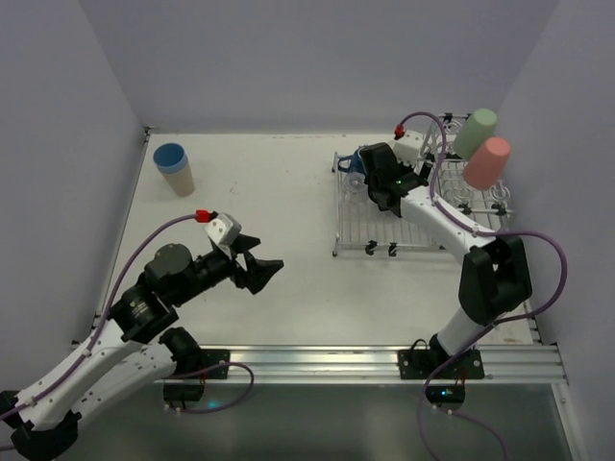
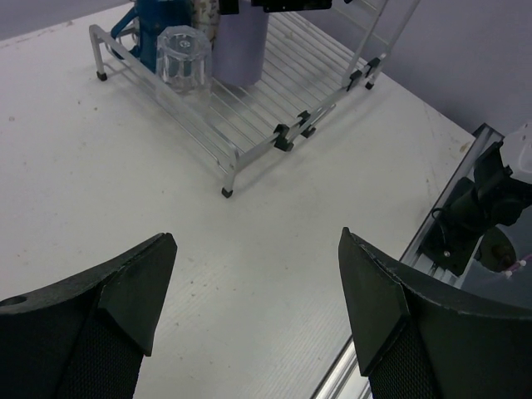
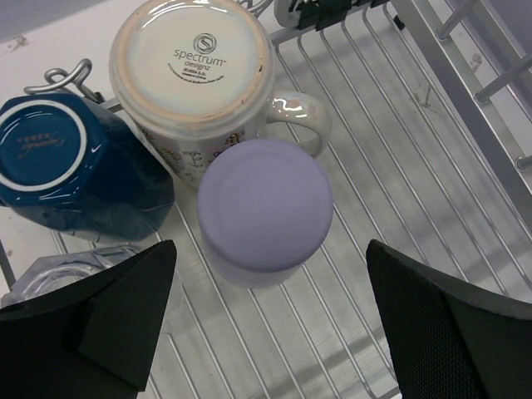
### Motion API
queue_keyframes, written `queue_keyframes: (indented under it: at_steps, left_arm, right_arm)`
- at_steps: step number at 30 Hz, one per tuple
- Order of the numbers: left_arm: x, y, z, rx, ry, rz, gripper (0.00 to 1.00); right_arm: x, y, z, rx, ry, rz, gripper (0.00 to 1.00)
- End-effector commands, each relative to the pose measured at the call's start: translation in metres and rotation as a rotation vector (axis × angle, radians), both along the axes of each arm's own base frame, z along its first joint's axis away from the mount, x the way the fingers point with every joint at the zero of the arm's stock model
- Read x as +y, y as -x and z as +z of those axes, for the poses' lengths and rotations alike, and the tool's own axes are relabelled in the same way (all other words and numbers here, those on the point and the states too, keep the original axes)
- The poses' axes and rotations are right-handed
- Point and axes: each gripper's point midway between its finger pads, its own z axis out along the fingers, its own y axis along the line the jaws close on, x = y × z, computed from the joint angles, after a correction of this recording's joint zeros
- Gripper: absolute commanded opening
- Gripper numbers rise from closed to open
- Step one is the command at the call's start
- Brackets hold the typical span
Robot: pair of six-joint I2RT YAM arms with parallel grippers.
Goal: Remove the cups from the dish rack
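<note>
Two cups, a blue tumbler (image 1: 171,156) seated in a beige tumbler (image 1: 181,181), stood on the bench (image 1: 269,182) at far left, well apart from the dish rack (image 1: 382,233), so the unloading looked barely begun. Six remained in the rack: a green tumbler (image 1: 476,133) and a salmon-pink tumbler (image 1: 487,162) on prongs at its right end, plus an upturned lavender tumbler (image 3: 264,208), white mug (image 3: 193,71), dark-blue mug (image 3: 71,162) and clear glass (image 3: 58,283). Above the lavender tumbler hung the right hand (image 3: 270,249), fingers wide apart, touching nothing; the left hand (image 2: 256,241), equally spread, held nothing over the bench
</note>
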Motion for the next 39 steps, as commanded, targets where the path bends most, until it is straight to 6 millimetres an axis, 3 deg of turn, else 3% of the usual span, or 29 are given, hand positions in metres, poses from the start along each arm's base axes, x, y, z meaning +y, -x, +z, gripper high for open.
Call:
queue_keyframes:
  at_steps: [1, 12, 18, 25, 28, 30, 33, 39]
  left_arm:
    - [-0.002, -0.003, -0.001, -0.020, -0.026, 0.004, 0.86]
    - [-0.002, -0.012, -0.009, 0.000, -0.054, 0.034, 0.86]
    - [0.002, -0.021, -0.015, 0.014, -0.069, 0.064, 0.86]
    - [0.005, -0.029, -0.020, 0.031, -0.077, 0.085, 0.86]
    - [0.006, -0.031, -0.019, 0.035, -0.074, 0.089, 0.85]
    - [0.006, -0.033, -0.021, 0.041, -0.072, 0.093, 0.86]
    - [0.004, -0.034, -0.021, 0.051, -0.064, 0.086, 0.85]
    - [-0.016, -0.031, -0.014, 0.105, 0.008, 0.006, 0.85]
  right_arm:
    - [-0.002, -0.016, 0.010, -0.060, -0.046, -0.048, 0.99]
    - [-0.001, -0.036, 0.002, -0.065, -0.034, 0.026, 0.98]
    - [-0.001, -0.042, -0.001, -0.079, -0.011, 0.047, 0.89]
    - [-0.007, -0.034, -0.004, -0.093, -0.009, 0.036, 0.70]
    - [-0.009, -0.029, -0.006, -0.091, -0.002, 0.040, 0.57]
    - [-0.012, -0.024, -0.001, -0.102, -0.001, 0.042, 0.50]
    - [-0.012, -0.015, 0.013, -0.135, 0.016, 0.061, 0.49]
    - [0.011, 0.002, 0.065, -0.240, 0.081, 0.147, 0.46]
